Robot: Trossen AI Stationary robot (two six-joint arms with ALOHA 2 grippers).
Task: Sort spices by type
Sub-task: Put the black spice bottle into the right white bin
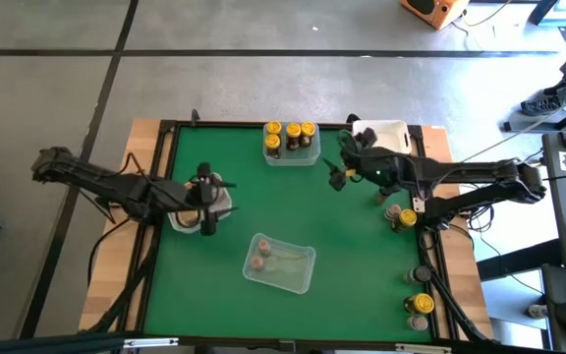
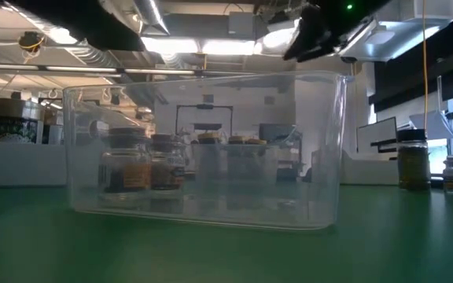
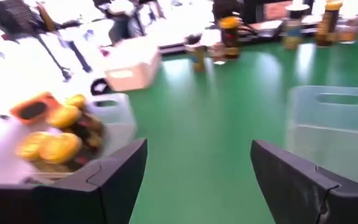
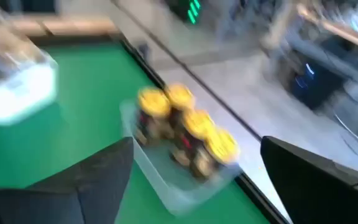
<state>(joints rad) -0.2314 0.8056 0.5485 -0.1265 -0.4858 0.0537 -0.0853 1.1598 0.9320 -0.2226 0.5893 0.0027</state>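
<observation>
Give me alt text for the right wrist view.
Four yellow-lidded spice jars stand together in a clear tub at the green table's edge, seen past the open right gripper, which is empty.

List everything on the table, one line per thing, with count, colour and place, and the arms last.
Yellow-lidded jars: four, in the clear tub at the far edge.
Tan-lidded jars: two, in the clear tub near the middle.
White tub: one, far right corner.
Loose jars: several, mixed lids, along the right edge, two of them yellow-lidded.
Table: green mat.
Left gripper: open, above a tub at the left edge.
Right gripper: open, empty, beside the yellow-lidded jars' tub.
</observation>
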